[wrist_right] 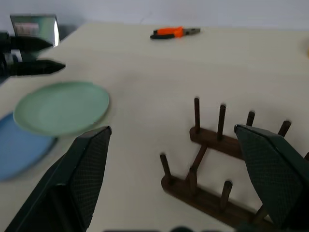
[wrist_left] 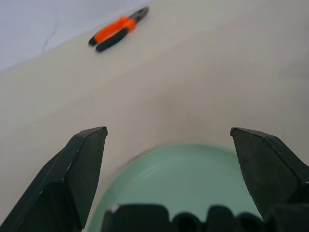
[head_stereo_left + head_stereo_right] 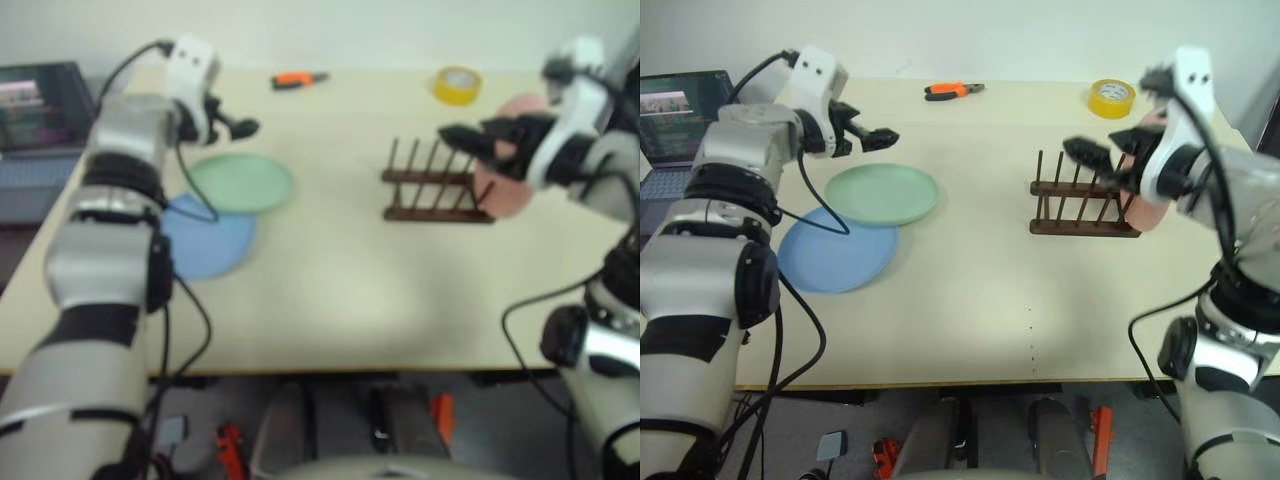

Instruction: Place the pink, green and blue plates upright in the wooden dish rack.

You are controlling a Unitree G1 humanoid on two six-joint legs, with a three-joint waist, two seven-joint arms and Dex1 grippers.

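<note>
Right eye view: both end effectors spread wide, empty. Left end effector (image 3: 872,134) hovers beyond the green plate (image 3: 882,194), which overlaps the blue plate (image 3: 836,256); lifting green may drag blue. Wooden dish rack (image 3: 1083,208) stands empty, pink plate (image 3: 1147,212) just beside it.

Both arms raised; fingers (image 3: 878,136) apart

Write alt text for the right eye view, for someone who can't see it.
A mint green plate overlaps a light blue plate on a beige table, beside an empty wooden dish rack. The open left hand hovers above the green plate; the open right hand hovers over the rack.
</note>
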